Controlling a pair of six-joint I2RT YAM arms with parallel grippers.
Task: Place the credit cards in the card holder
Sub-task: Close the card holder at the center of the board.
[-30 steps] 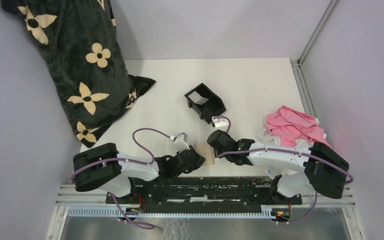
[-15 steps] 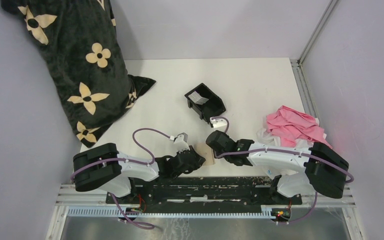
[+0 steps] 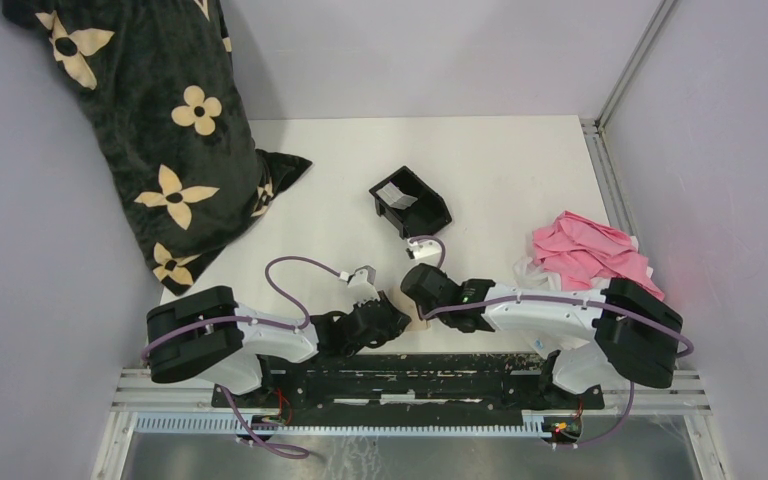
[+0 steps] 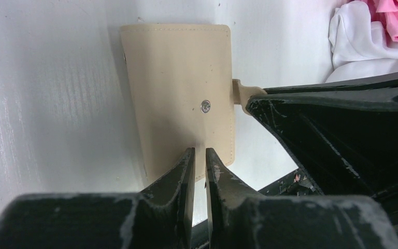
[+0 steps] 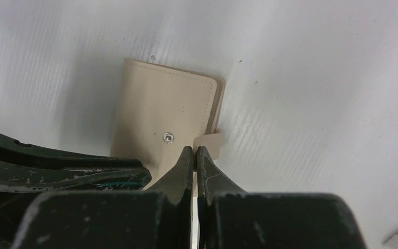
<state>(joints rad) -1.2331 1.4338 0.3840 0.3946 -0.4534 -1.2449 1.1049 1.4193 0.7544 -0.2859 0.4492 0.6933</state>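
The card holder [image 4: 179, 88] is a tan folded wallet with a metal snap stud, lying closed on the white table. My left gripper [image 4: 196, 155] is shut on its near edge, with a narrow gap between the fingers. My right gripper [image 5: 194, 150] is shut on the little snap tab [image 5: 213, 140] at the wallet's side. In the top view both grippers, left [image 3: 395, 318] and right [image 3: 415, 295], meet near the table's front edge and cover the wallet. Pale grey credit cards lie in the black tray [image 3: 425, 215].
A black cushion with cream flowers [image 3: 160, 130] leans at the back left. A pink cloth on white fabric [image 3: 590, 250] lies at the right edge. The table's metal front rail [image 3: 410, 365] runs just in front of the grippers.
My right gripper has slid left to the wallet and shut on the snap tab. The left gripper and the wallet have stayed put.
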